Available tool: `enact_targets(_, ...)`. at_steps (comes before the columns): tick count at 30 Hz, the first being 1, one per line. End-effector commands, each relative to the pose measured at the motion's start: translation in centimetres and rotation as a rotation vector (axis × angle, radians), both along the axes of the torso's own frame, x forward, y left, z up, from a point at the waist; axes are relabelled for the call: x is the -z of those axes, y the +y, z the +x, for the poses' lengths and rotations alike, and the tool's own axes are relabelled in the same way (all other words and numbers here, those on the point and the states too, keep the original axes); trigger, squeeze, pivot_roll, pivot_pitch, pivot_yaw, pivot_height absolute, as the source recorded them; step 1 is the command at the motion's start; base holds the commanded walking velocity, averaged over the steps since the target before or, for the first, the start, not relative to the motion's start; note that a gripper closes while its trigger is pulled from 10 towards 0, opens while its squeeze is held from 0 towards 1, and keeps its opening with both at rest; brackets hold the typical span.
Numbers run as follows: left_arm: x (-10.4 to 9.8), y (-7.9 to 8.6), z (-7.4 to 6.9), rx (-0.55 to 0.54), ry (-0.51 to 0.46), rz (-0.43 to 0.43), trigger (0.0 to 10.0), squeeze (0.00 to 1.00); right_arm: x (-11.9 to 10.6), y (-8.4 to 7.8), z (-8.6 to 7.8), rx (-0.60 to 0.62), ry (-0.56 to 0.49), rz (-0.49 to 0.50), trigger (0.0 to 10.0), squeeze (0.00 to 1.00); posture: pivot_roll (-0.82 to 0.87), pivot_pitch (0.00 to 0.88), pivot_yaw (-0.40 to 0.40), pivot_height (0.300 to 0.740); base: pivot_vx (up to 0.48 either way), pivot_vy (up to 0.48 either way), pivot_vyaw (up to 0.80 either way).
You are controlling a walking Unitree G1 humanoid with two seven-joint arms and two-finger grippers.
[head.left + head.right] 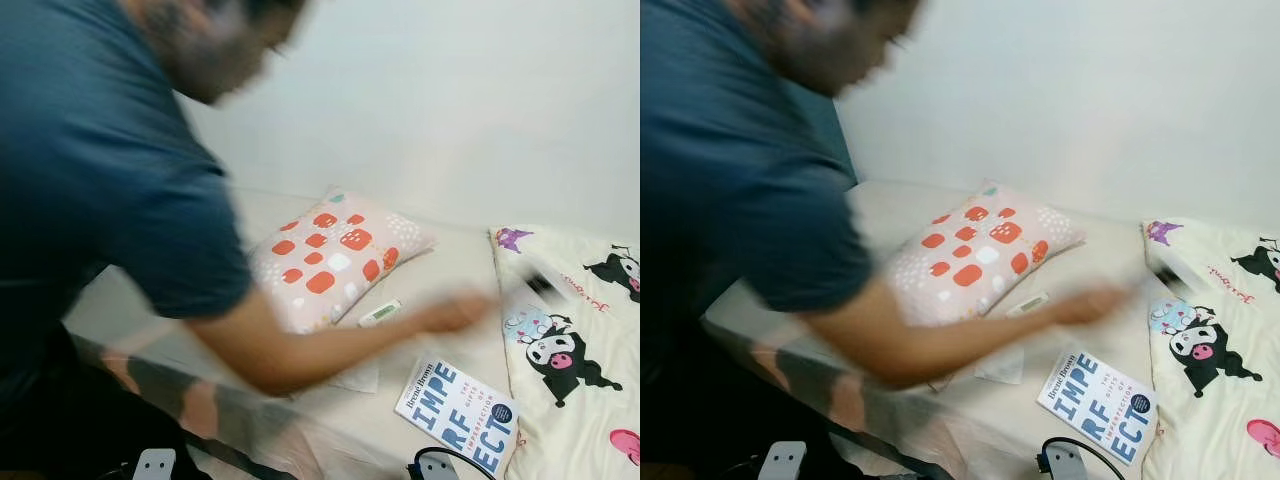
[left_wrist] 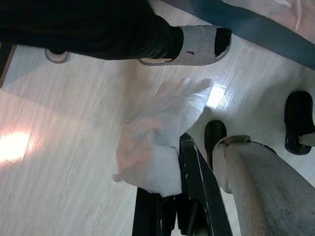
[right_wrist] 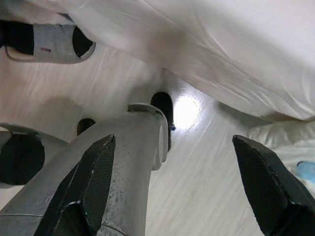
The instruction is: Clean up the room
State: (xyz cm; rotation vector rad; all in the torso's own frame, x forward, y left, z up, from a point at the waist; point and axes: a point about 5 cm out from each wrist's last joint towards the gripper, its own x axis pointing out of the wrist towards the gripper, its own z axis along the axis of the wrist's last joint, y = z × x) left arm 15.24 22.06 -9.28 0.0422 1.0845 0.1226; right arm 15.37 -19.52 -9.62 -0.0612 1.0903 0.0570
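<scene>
left gripper [image 2: 170, 196]: hangs low over the floor, fingers pinching a white tissue [image 2: 160, 132]
right gripper [image 3: 172, 187]: low beside the bed [image 1: 440, 270], jaws spread
book [image 1: 457, 415]: near bed edge
person's hand [image 1: 455, 312]: beyond book
pillow [image 1: 330, 255]: farthest

The person's outstretched forearm and hand [image 1: 455, 313] are smeared by motion blur. The blue-lettered white book [image 1: 458, 414] is wholly in view, just above the lower edge.
</scene>
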Motion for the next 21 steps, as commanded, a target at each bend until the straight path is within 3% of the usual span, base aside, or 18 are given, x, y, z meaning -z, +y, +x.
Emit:
enact_targets(1, 0.07, -0.09, -0.1, 0.013, 0.012, 0.001, 10.0, 0.0, 0.12, -0.02, -0.29, 0.004, 0.011, -0.001, 10.0, 0.0, -0.1, 0.0, 0.031, 0.74, 0.0, 0.0, 0.0)
enact_targets(21, -0.04, -0.25, 0.28, 0.025, 0.006, 0.002, 10.0, 0.0, 0.08, -0.09, -0.22, 0.0, 0.009, -0.009, 10.0, 0.0, -0.1, 0.0, 0.032, 0.74, 0.0, 0.0, 0.0)
